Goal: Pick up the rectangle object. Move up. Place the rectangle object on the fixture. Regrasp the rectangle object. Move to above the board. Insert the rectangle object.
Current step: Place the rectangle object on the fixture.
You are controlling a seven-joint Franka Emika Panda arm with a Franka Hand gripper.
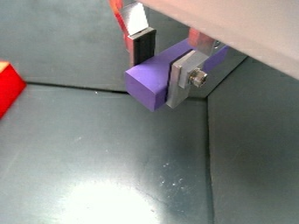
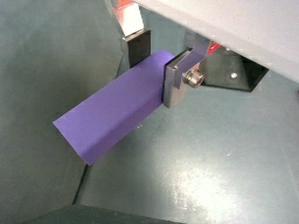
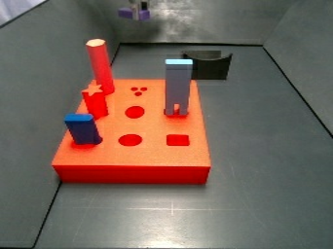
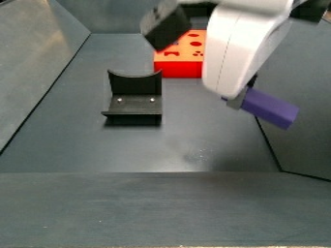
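You are looking at one gripper (image 2: 162,54), holding one rectangle object (image 2: 111,112) above the floor. One fixture (image 4: 132,99) is standing on the floor, and one board (image 3: 136,144) is lying there too. On the board you are seeing four upright pieces: one red cylinder (image 3: 97,63), one red star peg, one grey-blue peg (image 3: 177,88) and one short blue block (image 3: 81,128).

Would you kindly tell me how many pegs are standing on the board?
4: red cylinder, red star peg, short blue block, tall grey-blue peg. The gripper, raised at the far end, holds the purple block.
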